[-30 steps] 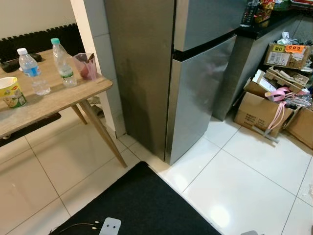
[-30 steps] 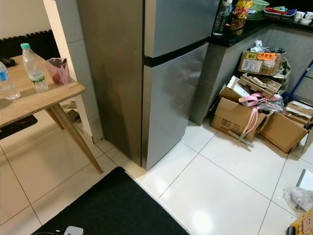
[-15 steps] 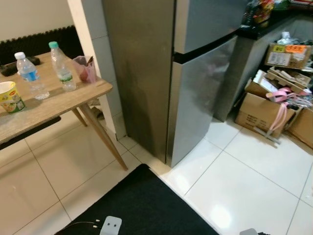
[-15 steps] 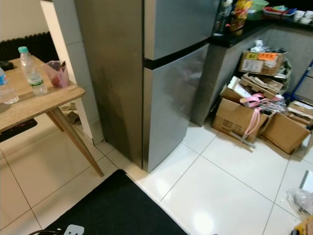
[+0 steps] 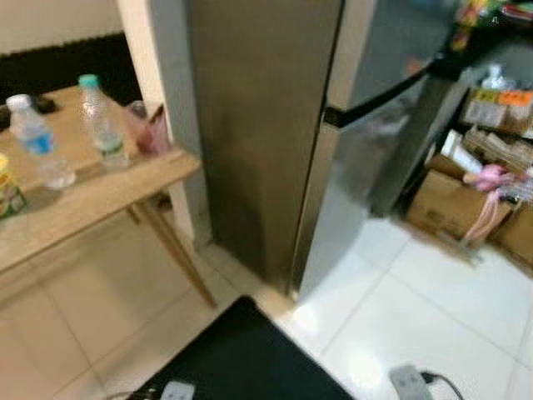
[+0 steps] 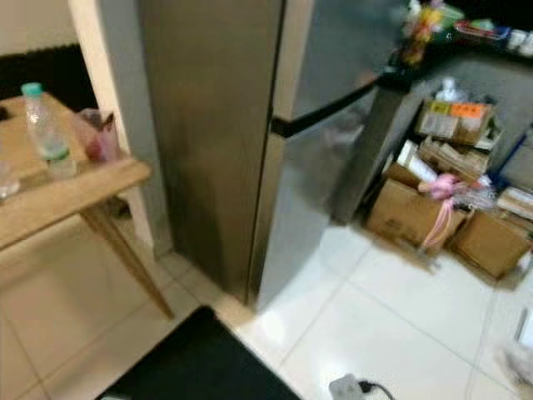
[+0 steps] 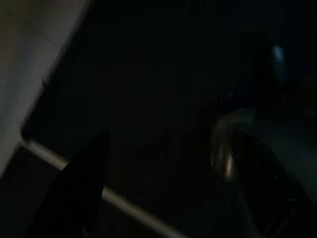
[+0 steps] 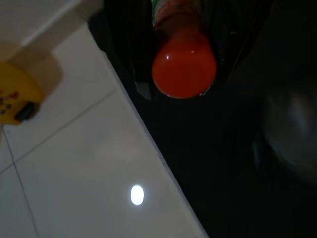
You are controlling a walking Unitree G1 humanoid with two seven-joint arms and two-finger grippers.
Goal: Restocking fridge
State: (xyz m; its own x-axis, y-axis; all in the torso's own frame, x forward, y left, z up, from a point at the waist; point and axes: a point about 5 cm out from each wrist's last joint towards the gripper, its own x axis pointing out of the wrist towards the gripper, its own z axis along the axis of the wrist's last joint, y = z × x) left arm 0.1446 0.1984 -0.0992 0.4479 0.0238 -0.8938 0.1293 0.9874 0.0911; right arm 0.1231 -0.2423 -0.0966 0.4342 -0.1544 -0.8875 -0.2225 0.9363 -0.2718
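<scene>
The fridge stands straight ahead of the robot, one tall steel body with two doors, both closed, the dark seam between them running across its front; its long axis is upright and its near corner faces the camera, so the door faces angle away toward the robot's right. That is the relation the coming move hangs on, as I judge it: the thing to be stocked is already in the right gripper, down at the robot's right side over the edge of the black mat and the white tile floor, while the fridge doors lie forward and up from it, nearer the right arm than the left. In the right wrist view that gripper pinches one bottle with a red-orange rounded end, its long axis running along the fingers toward the floor. The left wrist view is very dark; one black finger can be made out, but whether the left gripper is spread or pressed together I cannot tell, and that arm seems to hang idle. To the robot's left stands one wooden surface on slanted legs, carrying two clear water bottles, one pinkish bag and one yellow cup at the frame edge. To the right of the fridge, several cardboard boxes are piled on the floor below one dark counter. The head views are blurred
</scene>
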